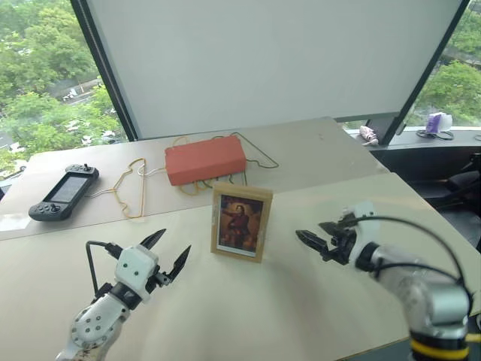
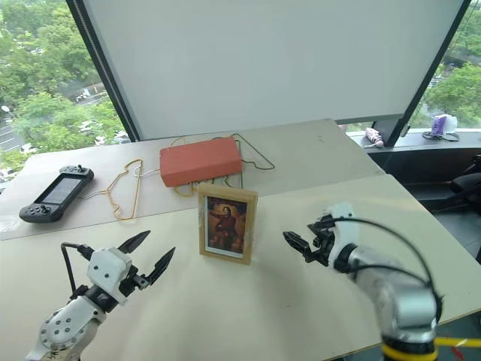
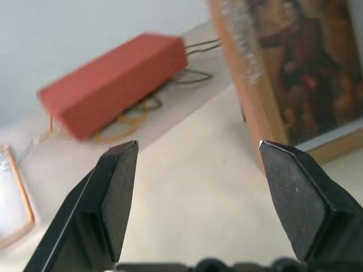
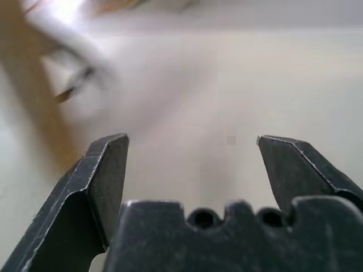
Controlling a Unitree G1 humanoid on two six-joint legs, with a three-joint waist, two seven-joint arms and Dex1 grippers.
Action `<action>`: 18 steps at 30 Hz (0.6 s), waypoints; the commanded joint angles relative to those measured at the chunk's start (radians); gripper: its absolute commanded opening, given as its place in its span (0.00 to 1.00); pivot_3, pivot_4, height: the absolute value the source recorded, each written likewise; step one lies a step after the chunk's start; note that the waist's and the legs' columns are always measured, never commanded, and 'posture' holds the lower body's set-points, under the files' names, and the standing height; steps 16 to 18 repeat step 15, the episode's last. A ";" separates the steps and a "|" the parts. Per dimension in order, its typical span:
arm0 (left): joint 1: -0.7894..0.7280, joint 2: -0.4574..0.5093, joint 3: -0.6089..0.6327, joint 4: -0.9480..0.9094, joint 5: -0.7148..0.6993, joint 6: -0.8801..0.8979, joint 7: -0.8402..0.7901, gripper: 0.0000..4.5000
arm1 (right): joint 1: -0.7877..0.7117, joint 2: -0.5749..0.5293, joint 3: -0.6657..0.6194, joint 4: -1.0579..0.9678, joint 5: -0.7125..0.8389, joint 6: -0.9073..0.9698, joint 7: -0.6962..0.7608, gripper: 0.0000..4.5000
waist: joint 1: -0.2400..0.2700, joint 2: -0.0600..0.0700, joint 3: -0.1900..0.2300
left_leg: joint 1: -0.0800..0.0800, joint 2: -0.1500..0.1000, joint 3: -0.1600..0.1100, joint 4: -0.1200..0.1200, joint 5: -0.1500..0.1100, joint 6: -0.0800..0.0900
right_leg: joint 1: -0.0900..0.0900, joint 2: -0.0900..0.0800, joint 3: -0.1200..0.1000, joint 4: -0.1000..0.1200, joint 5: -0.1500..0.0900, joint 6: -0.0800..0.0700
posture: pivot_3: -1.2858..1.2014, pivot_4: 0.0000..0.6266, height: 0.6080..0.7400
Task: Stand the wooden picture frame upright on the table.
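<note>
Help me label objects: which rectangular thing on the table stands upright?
The wooden picture frame; the orange-red box and handheld game console lie flat behind it.

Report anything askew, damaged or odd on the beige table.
Nothing stands out. The small light-wood picture frame stands upright on the pale beige table, untouched, between the open left gripper and open right gripper.

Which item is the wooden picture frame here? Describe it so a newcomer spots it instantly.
Start from the large pale beige table. Near its middle, between the two black-fingered grippers and just in front of the orange-red rectangular box, stands the small light-wood picture frame. It is the only upright item, its face showing a reddish portrait; the box, the yellow wire hanger and the dark handheld game console all lie flat.
</note>
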 commanded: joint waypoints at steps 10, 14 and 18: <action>-0.123 -0.246 0.073 0.026 0.001 0.301 0.225 0.81 | 0.187 0.141 0.210 0.066 -0.415 -0.535 -0.353 0.94 | -0.001 0.000 -0.001 | 0.003 0.000 0.000 -0.001 0.003 -0.005 | 0.004 0.001 0.000 -0.003 0.001 -0.002 | 0.52 0.24 1.00; -0.144 -0.244 0.090 0.058 0.030 0.283 0.206 0.81 | 0.174 0.137 0.199 0.080 -0.413 -0.555 -0.334 0.94 | -0.004 0.000 -0.001 | 0.003 0.000 0.000 -0.002 0.001 -0.003 | 0.004 0.001 0.000 -0.003 0.001 -0.003 | 0.52 0.24 1.00; -0.150 -0.246 0.096 0.062 0.028 0.275 0.198 0.81 | 0.172 0.139 0.198 0.084 -0.407 -0.557 -0.330 0.94 | -0.004 0.000 -0.001 | 0.003 0.000 0.000 -0.002 0.001 -0.002 | 0.004 0.001 0.000 -0.003 0.001 -0.003 | 0.52 0.24 1.00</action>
